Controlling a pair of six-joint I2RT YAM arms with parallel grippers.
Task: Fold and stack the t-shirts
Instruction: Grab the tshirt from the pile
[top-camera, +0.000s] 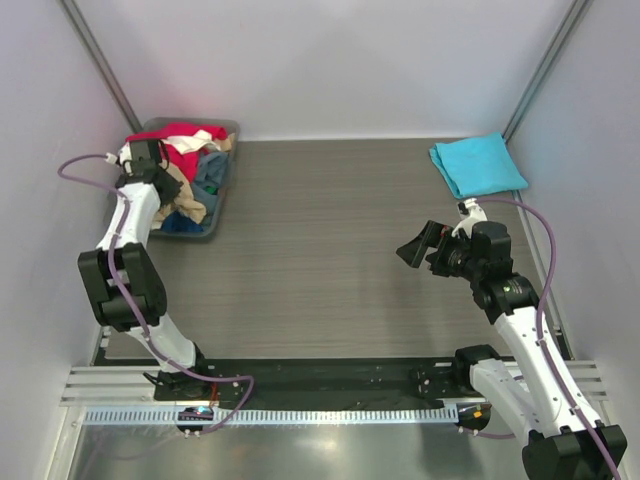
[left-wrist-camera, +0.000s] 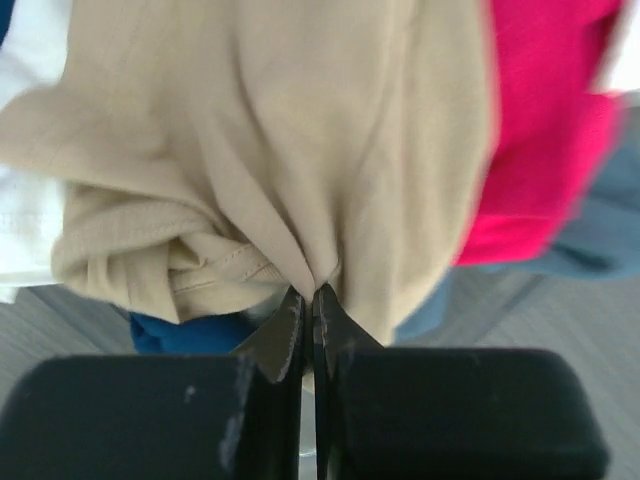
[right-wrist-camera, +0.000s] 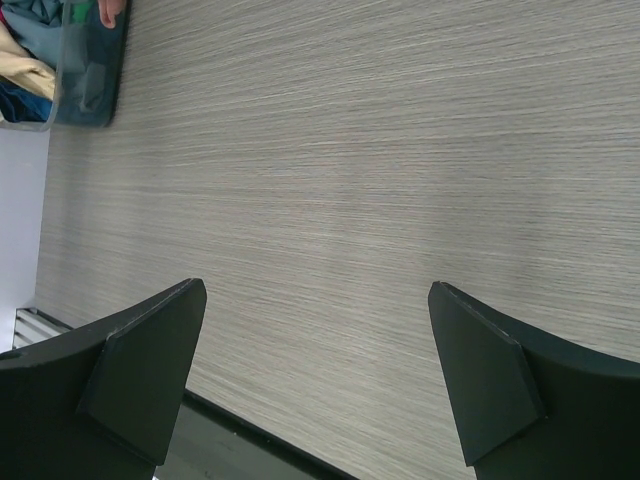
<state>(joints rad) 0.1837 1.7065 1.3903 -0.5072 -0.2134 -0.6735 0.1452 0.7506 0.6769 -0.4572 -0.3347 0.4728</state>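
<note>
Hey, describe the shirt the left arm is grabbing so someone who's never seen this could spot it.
Find the grey bin in the far left corner, heaped with shirts. The tan shirt sits at its near end, pinched between the left fingers. It is a beige one, beside a red shirt and a blue-grey shirt.

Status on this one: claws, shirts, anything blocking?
Left claw shut on tan shirt at the bin. Right claw open, empty, above table. Turquoise shirt folded, far right. No obstruction seen.

No readable text, labels, brands, numbers or signs on any surface in these views
</note>
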